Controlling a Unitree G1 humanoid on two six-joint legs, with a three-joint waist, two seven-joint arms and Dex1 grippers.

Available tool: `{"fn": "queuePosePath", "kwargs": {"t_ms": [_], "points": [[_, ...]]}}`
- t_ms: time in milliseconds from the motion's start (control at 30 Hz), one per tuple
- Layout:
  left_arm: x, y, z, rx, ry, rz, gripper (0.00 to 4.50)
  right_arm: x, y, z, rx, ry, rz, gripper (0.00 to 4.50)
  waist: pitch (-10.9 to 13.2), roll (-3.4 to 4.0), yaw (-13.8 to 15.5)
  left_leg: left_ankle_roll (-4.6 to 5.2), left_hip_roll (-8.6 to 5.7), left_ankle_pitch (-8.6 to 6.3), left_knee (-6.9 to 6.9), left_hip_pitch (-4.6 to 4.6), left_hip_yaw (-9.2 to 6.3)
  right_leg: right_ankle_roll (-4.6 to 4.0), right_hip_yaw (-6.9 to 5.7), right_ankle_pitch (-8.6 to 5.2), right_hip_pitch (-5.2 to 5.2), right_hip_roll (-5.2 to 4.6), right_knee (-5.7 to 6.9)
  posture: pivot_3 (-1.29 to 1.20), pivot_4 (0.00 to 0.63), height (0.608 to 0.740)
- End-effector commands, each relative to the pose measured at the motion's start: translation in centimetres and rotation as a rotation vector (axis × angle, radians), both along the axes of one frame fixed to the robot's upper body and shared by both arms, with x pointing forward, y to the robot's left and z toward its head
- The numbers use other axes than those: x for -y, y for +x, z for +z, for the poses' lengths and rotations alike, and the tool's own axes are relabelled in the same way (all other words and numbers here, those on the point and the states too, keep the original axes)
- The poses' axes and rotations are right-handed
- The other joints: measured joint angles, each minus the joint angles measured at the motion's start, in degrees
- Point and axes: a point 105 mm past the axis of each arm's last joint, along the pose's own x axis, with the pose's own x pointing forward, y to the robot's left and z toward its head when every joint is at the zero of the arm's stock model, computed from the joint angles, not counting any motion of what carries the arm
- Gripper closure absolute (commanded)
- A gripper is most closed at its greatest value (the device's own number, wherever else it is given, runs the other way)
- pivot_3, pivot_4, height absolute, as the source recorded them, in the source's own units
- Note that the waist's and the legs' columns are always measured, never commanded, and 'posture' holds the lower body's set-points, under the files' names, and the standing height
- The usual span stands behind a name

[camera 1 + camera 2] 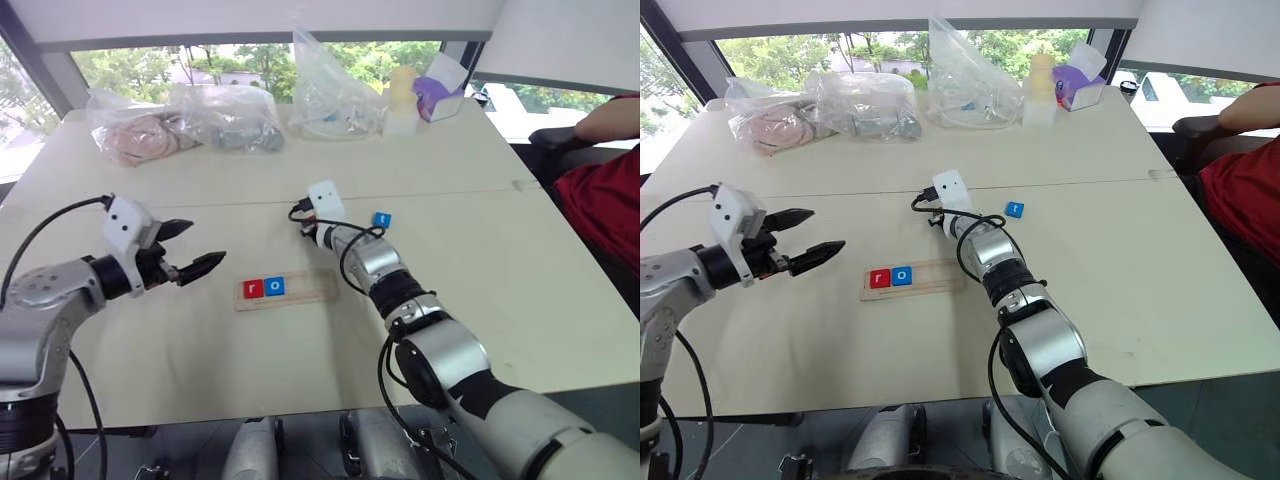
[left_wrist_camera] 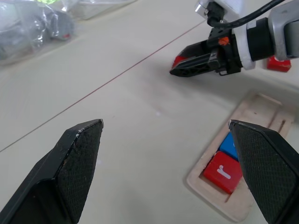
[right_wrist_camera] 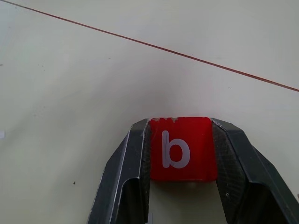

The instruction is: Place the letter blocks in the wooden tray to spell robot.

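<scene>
Clamped between my right gripper's (image 3: 182, 154) two black fingers is the small square red block printed with a white b (image 3: 180, 148), pinched on two opposite side edges with the letter face up. It sits low over the pale table (image 1: 480, 260), just beyond the far edge of the narrow pale wooden tray (image 1: 305, 288). My left gripper (image 1: 190, 250) hangs to the tray's left with its jaws spread wide and nothing in them.

Inside the tray, the red r block (image 1: 252, 288) and the blue o block (image 1: 275, 286) lie touching at its left end; the rest of the slot is bare. A blue block (image 1: 381, 220) lies on the table near my right wrist.

I judge this tile light and rigid, probably smooth-sided, so a pinch across flat edges suits it, though it could twist if nudged against the slot's rim. Lowering it flat, right beside the o, looks like the careful part.
</scene>
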Motion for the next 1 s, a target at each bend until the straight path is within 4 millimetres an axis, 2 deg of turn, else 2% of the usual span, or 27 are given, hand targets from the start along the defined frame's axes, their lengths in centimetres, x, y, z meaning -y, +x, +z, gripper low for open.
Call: {"fn": "queuePosePath", "kwargs": {"t_ms": [33,100,167,200,333,433,533,633,767,833,900,1000], "points": [[2.7,-0.2,1.2,0.042,0.007,-0.112,0.00,1.3,0.4,3.5,0.126,0.032,-0.011,3.28,0.0,0.00,0.2,0.00,0.00,0.00,0.00,-0.01,0.00,0.00,0.00,0.00,0.00,0.00,-0.01,0.00,0.150,0.740],[4.2,-0.5,1.4,0.034,-0.002,-0.180,0.00,3.3,0.2,5.8,0.192,0.078,-0.049,3.28,0.0,0.03,0.4,0.00,-0.02,0.00,0.01,-0.08,-0.06,0.01,-0.03,0.00,-0.02,-0.04,-0.03,0.00,0.150,0.740],[6.3,-1.2,1.4,0.019,-0.015,-0.272,0.00,6.5,-1.1,7.7,0.227,0.131,-0.106,3.28,0.0,0.03,0.7,0.00,-0.02,0.00,0.01,-0.19,-0.14,0.03,-0.03,0.00,-0.02,-0.10,-0.09,0.00,0.150,0.740],[7.3,-1.6,1.3,0.010,-0.019,-0.314,0.00,8.0,-2.1,8.1,0.224,0.141,-0.134,3.28,0.0,0.03,0.9,0.00,-0.06,0.00,0.02,-0.21,-0.19,0.05,0.00,-0.01,-0.02,-0.10,-0.10,0.00,0.150,0.740],[10.2,-2.4,0.6,-0.017,-0.033,-0.428,0.00,14.0,-6.8,6.8,0.150,0.110,-0.307,3.28,0.0,0.00,1.8,0.00,-0.09,-0.01,-0.06,-0.21,-0.25,0.12,0.04,-0.07,0.04,-0.06,-0.23,0.00,0.150,0.740],[10.7,-2.3,-0.1,-0.038,-0.030,-0.450,0.00,16.5,-10.0,5.4,0.084,0.103,-0.441,3.28,0.0,0.06,1.2,0.00,-0.10,-0.01,-0.09,-0.14,-0.26,0.08,0.07,-0.08,0.04,0.13,-0.21,0.00,0.150,0.740],[10.8,-2.2,-1.0,-0.061,-0.012,-0.461,0.00,17.4,-12.5,3.0,-0.022,0.104,-0.510,3.28,0.0,0.09,0.5,0.01,-0.08,0.00,-0.08,-0.03,-0.27,-0.05,0.11,-0.15,0.04,0.25,-0.08,0.00,0.150,0.740],[10.3,-1.9,-2.1,-0.073,0.063,-0.457,0.00,17.5,-14.2,0.8,-0.135,0.133,-0.563,3.28,0.0,0.09,0.0,0.01,-0.08,0.00,-0.05,0.04,-0.32,-0.20,0.16,-0.21,0.07,0.41,-0.06,0.00,0.150,0.740],[10.1,-1.6,-1.9,-0.072,0.044,-0.459,0.00,15.7,-14.7,-1.0,-0.237,0.125,-0.486,3.28,0.0,0.07,0.1,0.01,-0.02,0.00,-0.02,0.02,-0.33,-0.25,0.25,-0.21,0.04,0.49,-0.07,0.00,0.150,0.740],[9.8,-1.4,-1.8,-0.072,0.044,-0.446,0.00,15.5,-14.5,-1.4,-0.250,0.116,-0.478,3.28,0.0,0.06,0.1,0.01,-0.02,0.00,-0.02,0.02,-0.33,-0.25,0.25,-0.21,0.04,0.48,-0.11,0.00,0.150,0.740],[9.6,-1.5,-1.7,-0.074,0.046,-0.441,0.00,15.6,-14.3,-1.8,-0.257,0.128,-0.487,2.20,0.0,0.05,0.1,0.01,-0.02,0.00,-0.03,0.02,-0.33,-0.24,0.25,-0.21,0.04,0.49,-0.11,0.00,0.150,0.740],[9.3,-1.6,-1.7,-0.075,0.054,-0.438,0.00,15.9,-14.4,-2.1,-0.265,0.108,-0.494,0.83,0.0,0.02,0.1,0.01,-0.02,0.00,-0.03,0.02,-0.33,-0.25,0.25,-0.21,0.04,0.49,-0.11,0.00,0.150,0.740]]}}
